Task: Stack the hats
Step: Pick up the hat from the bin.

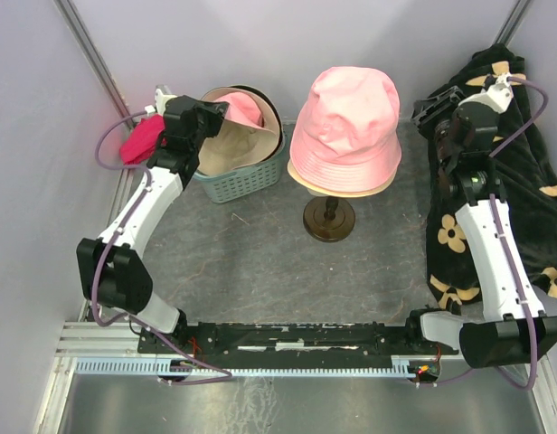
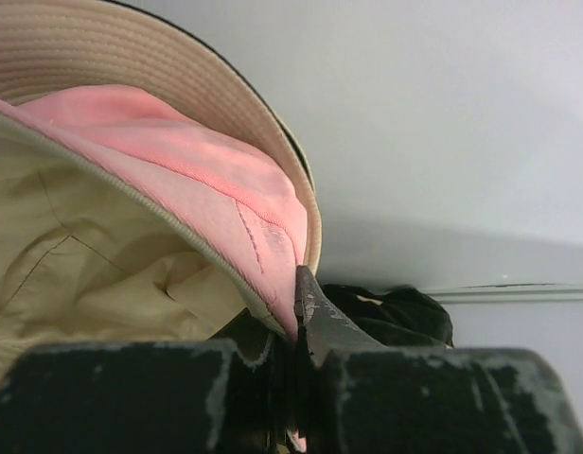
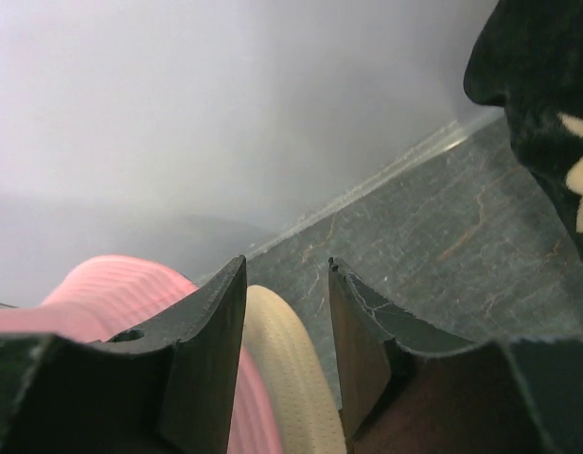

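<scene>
Top: teal basket [image 1: 247, 181] at worktop's far-left corner holds tan hat [image 1: 233, 149] and inner pink hat [image 1: 244, 107]; left jaws at its rim. Stacked pink hat [image 1: 346, 122] over cream hat [image 1: 342, 190], far-centre. Right jaws near right edge.

Left wrist: jaws together, clamped on inner pink hat [image 2: 206, 180] brim edge; tan hat [image 2: 102, 255] wraps it. Risk: shallow pinch slips on lift, or tan hat drags along.

Right wrist: jaws apart, empty.

Pink hat [image 2: 178, 161] matt stitched cloth; basket [image 1: 242, 183] plastic; stand base [image 1: 329, 220] glossy.

Pinching pink hat [image 2: 225, 189] by its brim in left gripper [image 2: 295, 301], tan hat [image 2: 102, 274] lying underneath, possibly dark cloth [image 2: 396, 317] behind.
</scene>
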Robot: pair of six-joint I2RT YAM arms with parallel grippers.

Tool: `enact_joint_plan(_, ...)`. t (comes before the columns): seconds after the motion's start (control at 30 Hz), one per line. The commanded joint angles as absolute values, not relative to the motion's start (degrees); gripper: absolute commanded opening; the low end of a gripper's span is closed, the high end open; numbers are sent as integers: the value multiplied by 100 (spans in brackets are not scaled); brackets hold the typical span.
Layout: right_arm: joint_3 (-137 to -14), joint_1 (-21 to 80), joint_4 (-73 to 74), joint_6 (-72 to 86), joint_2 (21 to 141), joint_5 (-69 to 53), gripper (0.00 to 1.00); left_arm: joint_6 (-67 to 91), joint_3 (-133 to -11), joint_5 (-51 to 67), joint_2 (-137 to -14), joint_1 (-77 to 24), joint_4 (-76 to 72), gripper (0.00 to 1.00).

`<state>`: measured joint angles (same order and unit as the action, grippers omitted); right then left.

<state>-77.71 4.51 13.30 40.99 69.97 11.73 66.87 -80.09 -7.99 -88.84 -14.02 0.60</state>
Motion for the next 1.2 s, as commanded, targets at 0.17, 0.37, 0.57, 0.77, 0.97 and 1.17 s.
enact_joint_plan(0.17,-8476,472,1509,3722,6721,1413,48,6544,-8835,-981,-8378,-1437,11,3)
enact_joint_plan(0.37,-8909,472,1568,3617,6719,1356,49,6531,-9178,-963,-8242,-1439,44,3)
enact_joint_plan(0.57,-9707,474,1660,3657,6936,799,51,6417,-9796,-962,-8347,-1444,127,3)
enact_joint_plan(0.77,-10378,474,1512,3699,7225,-267,51,6580,-10228,-938,-8583,-1520,63,3)
enact_joint_plan(0.97,-11188,470,1639,3595,7577,-1240,52,6665,-10869,-945,-8931,-1752,-76,3)
enact_joint_plan(1.17,-11768,474,1723,3669,8027,-1970,55,6645,-11778,-972,-9534,-1994,-39,3)
